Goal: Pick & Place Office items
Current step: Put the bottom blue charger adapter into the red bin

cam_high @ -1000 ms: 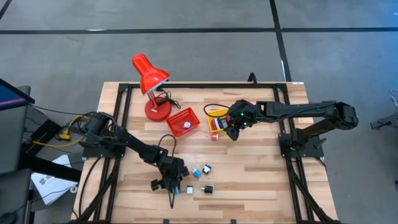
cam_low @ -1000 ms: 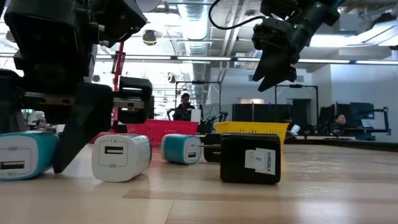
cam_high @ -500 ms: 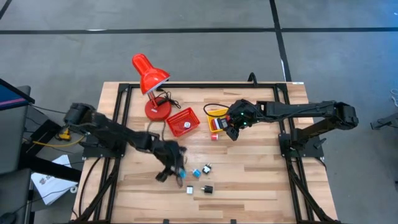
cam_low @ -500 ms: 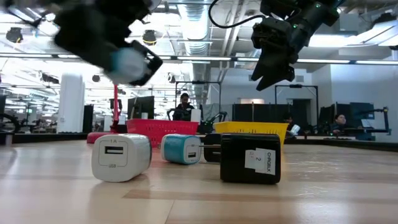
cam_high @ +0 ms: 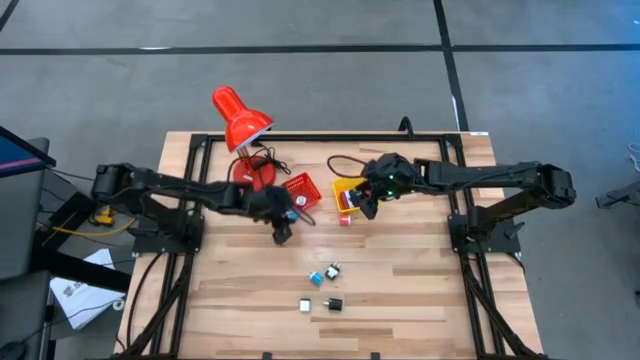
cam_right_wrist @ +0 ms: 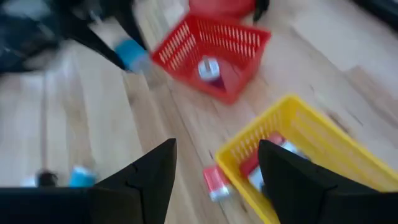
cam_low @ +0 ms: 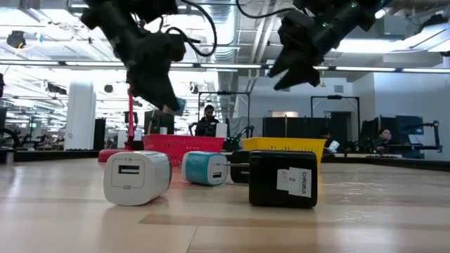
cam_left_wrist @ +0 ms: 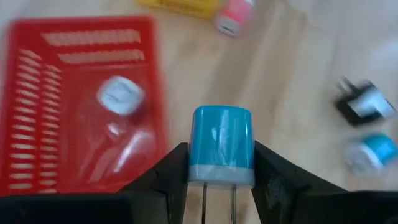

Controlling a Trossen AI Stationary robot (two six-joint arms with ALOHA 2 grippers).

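My left gripper [cam_high: 284,227] is shut on a cyan charger [cam_left_wrist: 222,140], one of the office items, above the table just near of the red basket [cam_high: 297,193]. A white charger [cam_left_wrist: 120,96] lies in that basket. My right gripper [cam_high: 364,205] hangs open over the near edge of the yellow basket [cam_high: 348,188], with nothing between its fingers. On the table beneath it lies a red charger [cam_right_wrist: 216,182]. Several more chargers lie near the table's front: a white one [cam_low: 137,177], a cyan one [cam_low: 205,169] and two black ones [cam_low: 283,179]. My left gripper pinches the cyan charger's two opposite sides at its prong end [cam_left_wrist: 222,169] between its two fingers [cam_left_wrist: 174,171]. The fingers slant down from the table's left. The charger is lifted clear of the table, its body sticking out past the fingertips and its prongs pointing back toward the wrist.
A red desk lamp [cam_high: 238,120] stands at the far left, its base and cord behind the red basket. The two baskets sit side by side at the table's far middle. Bare wood lies between the baskets and the loose chargers near the front.
My left gripper has lifted the cyan charger off the table near the front edge. It has carried the charger up and toward the far edge, to beside the red basket, rolling its wrist on the way. The other chargers have stayed in place.
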